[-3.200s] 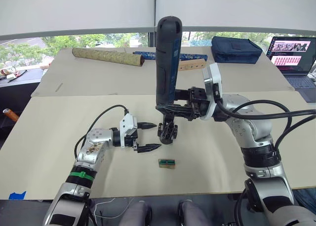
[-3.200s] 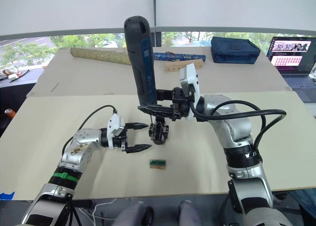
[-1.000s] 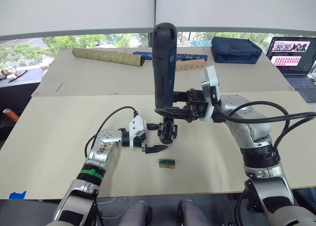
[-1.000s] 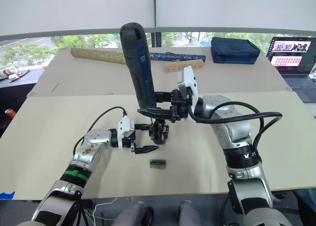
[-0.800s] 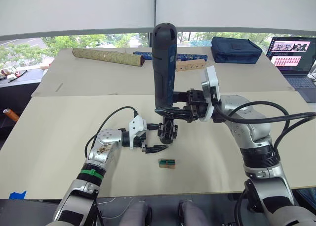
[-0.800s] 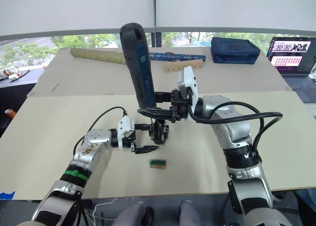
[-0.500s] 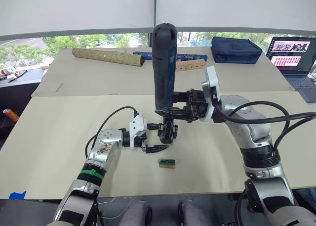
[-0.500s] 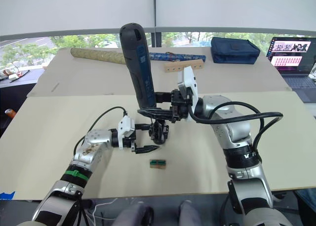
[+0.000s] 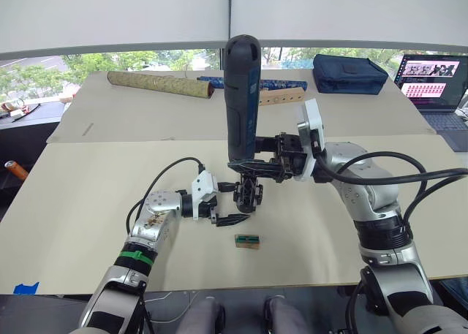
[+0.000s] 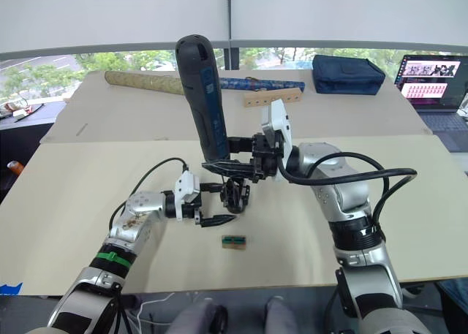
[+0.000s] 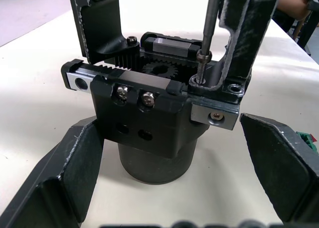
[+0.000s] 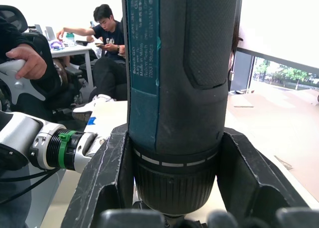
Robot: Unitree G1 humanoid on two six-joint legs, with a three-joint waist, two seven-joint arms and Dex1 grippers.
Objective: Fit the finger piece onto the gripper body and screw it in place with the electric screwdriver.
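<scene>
The gripper body (image 9: 248, 195) stands on its round base mid-table. In the left wrist view two black fingers rise from its toothed rack (image 11: 149, 120). The one I take for the finger piece (image 11: 246, 36) sits by the screwdriver bit (image 11: 212, 18), whose tip rests on a screw there. My right gripper (image 9: 252, 166) is shut on the lower barrel of the electric screwdriver (image 9: 241, 93), holding it almost upright over the body. My left gripper (image 9: 230, 204) is open, its fingers (image 11: 70, 183) on either side of the base.
A small tan-and-green block (image 9: 247, 241) lies just in front of the body. At the back are a patterned roll (image 9: 161, 83), a blue roll (image 9: 281, 82), a wooden strip with holes (image 9: 281, 95), a navy bag (image 9: 349, 72) and a laptop (image 9: 433, 78). People sit behind (image 12: 107, 33).
My left gripper came in from the left and now has its fingers on either side of the gripper body's base. The screwdriver's top has leaned slightly left. Little has moved over the last second.
</scene>
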